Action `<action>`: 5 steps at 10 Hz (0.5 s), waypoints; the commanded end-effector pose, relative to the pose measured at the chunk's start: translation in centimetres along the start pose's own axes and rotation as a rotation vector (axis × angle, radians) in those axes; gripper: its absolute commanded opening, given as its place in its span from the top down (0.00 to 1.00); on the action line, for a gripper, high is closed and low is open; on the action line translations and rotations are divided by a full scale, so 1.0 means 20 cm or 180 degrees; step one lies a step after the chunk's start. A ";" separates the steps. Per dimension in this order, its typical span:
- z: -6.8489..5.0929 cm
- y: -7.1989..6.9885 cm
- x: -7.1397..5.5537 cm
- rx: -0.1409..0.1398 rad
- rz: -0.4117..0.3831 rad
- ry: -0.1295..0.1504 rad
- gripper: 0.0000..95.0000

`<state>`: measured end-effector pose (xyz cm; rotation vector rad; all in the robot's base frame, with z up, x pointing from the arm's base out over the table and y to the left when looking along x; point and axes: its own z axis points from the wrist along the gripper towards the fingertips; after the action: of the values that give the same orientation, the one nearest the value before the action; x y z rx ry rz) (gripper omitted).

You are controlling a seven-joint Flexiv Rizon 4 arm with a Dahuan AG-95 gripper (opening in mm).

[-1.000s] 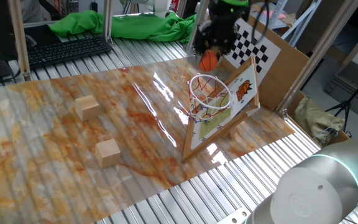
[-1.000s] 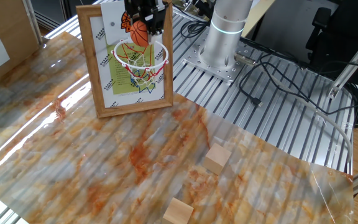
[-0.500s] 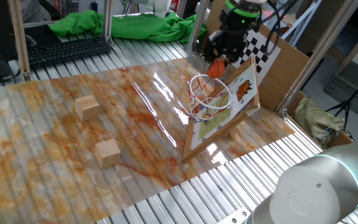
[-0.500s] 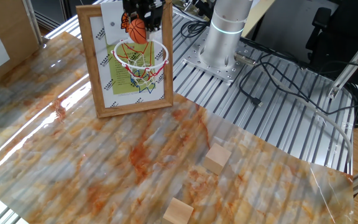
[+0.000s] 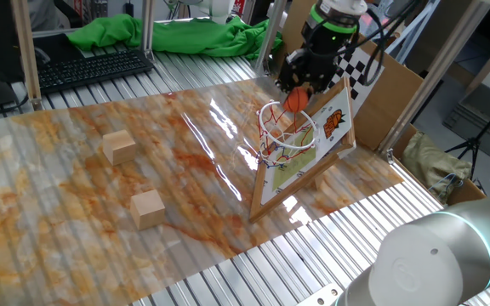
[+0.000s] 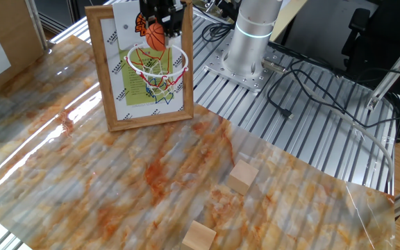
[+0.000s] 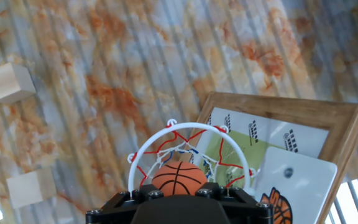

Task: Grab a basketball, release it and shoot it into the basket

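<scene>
We see the gripper [image 5: 297, 92] clenched on the basketball [image 5: 296, 99]. It hangs just above the basket [image 5: 285, 126] rim.

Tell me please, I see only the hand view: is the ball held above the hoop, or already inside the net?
Observer: Above it. The basketball sits in the gripper, just over the rim of the basket.
Operator: Is the backboard standing upright?
Observer: No, it leans back on a prop behind it.
Operator: What is behind the arm?
Observer: A checkerboard panel on cardboard.
</scene>
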<state>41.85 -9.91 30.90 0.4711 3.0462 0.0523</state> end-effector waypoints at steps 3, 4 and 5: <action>0.04 0.00 0.01 -0.0039 0.0186 -0.0007 0.40; 0.05 0.00 0.01 -0.0042 0.0241 -0.0006 0.00; 0.06 0.00 0.01 -0.0043 0.0231 -0.0005 0.00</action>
<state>41.60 -9.81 29.73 0.5836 3.0231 0.0751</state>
